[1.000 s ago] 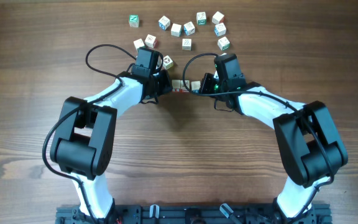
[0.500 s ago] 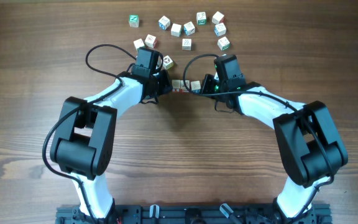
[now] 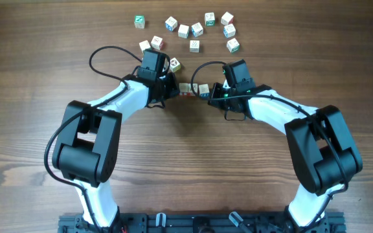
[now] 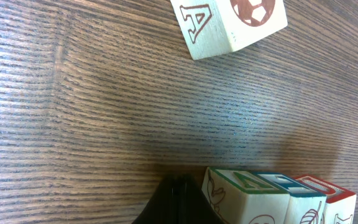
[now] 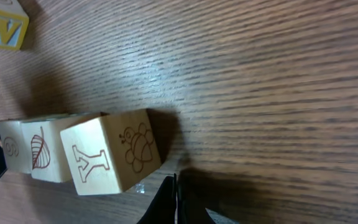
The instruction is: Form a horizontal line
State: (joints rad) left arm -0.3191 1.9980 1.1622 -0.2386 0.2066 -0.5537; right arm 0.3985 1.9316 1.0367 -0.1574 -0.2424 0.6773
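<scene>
Centrally placed horizontal line (image 3: 193, 89)

Its three lettered cubes (image 5: 110, 155) stood close together, the right one slightly askew. At 9 o'clock stood the left gripper (image 3: 168, 90), at 3 o'clock the right gripper (image 3: 211, 94), each with fingers pressed together, holding nothing.

Closed tool (image 4: 178, 190) beside block row (image 4: 272, 196); A-block (image 4: 229, 25) apart.

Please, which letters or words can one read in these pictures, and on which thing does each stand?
"A": football cube, left wrist view.
"Y": end cube of the horizontal line.
"W": corner cube, right wrist view.
Letters on the line's top faces and on the scattered cubes overhead: cut off or too small.
</scene>
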